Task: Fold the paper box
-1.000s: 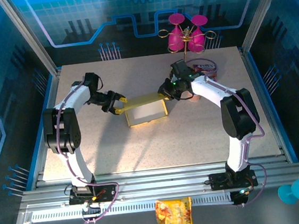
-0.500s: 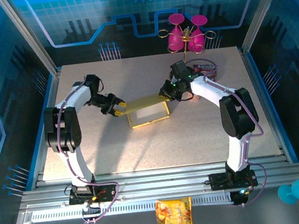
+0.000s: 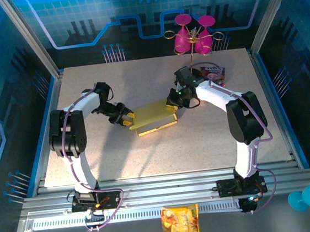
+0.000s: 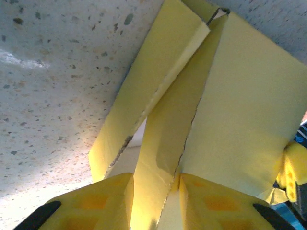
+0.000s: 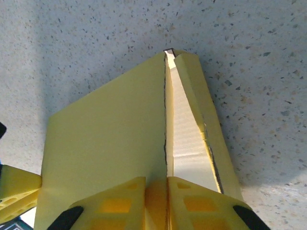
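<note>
Top external: arms bent inward, left claw (image 3: 129, 119) open and right claw (image 3: 174, 103) pinching paper box (image 3: 153, 114)

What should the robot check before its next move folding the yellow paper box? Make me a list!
1. The left gripper pinches one end of the paper box: not ok, its fingers are apart.
2. The right gripper pinches the opposite end: ok.
3. The top panel lies flat and shut: not ok, a gap shows white inside.
4. Ends tucked in properly: cannot tell.
5. Box sits on the table, apart from the pink cups: ok.
</note>
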